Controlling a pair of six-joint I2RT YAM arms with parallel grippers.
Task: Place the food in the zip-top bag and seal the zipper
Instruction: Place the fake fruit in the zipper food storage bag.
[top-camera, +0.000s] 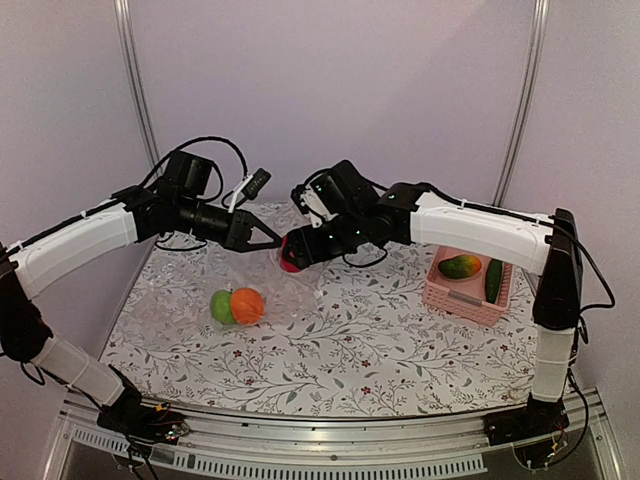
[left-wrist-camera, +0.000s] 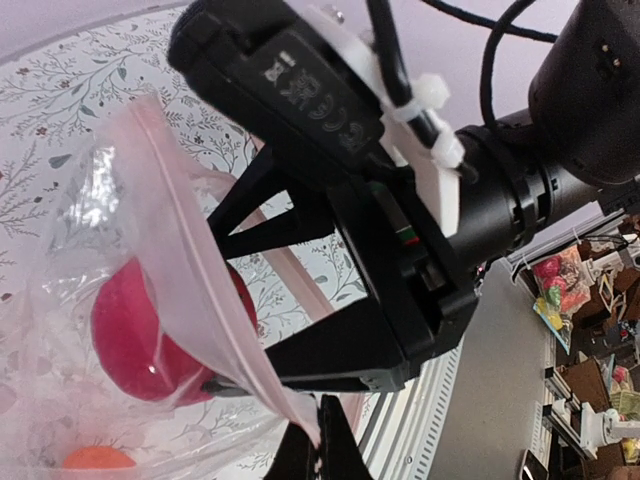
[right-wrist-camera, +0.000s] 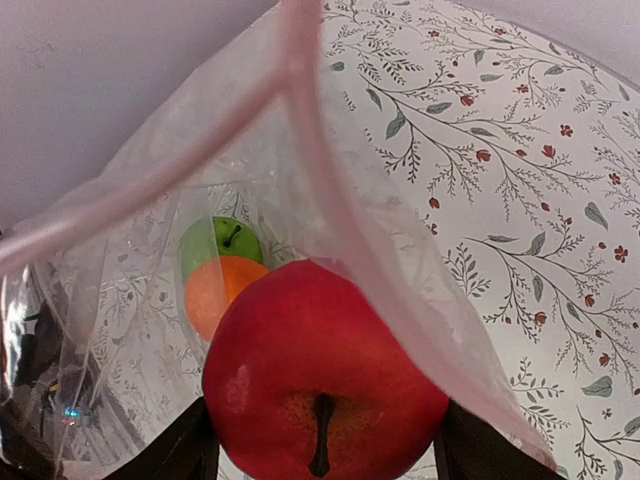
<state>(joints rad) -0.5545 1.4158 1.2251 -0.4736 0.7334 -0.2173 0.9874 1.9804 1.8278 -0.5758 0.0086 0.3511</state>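
Right gripper (right-wrist-camera: 325, 455) grips the red apple (right-wrist-camera: 320, 370) at the mouth of the zip-top bag (right-wrist-camera: 420, 290), left gripper (left-wrist-camera: 318, 445) pinching the bag rim up; I judge the loading step is in hand, and next I must release it inside the bag beside the orange (right-wrist-camera: 215, 295).

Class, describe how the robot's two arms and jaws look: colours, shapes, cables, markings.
The left arm and right arm have white shells with black joints. Their jaws are black, built of thin triangular struts. Black cables loop along the wrists, one fastened by a white zip tie.
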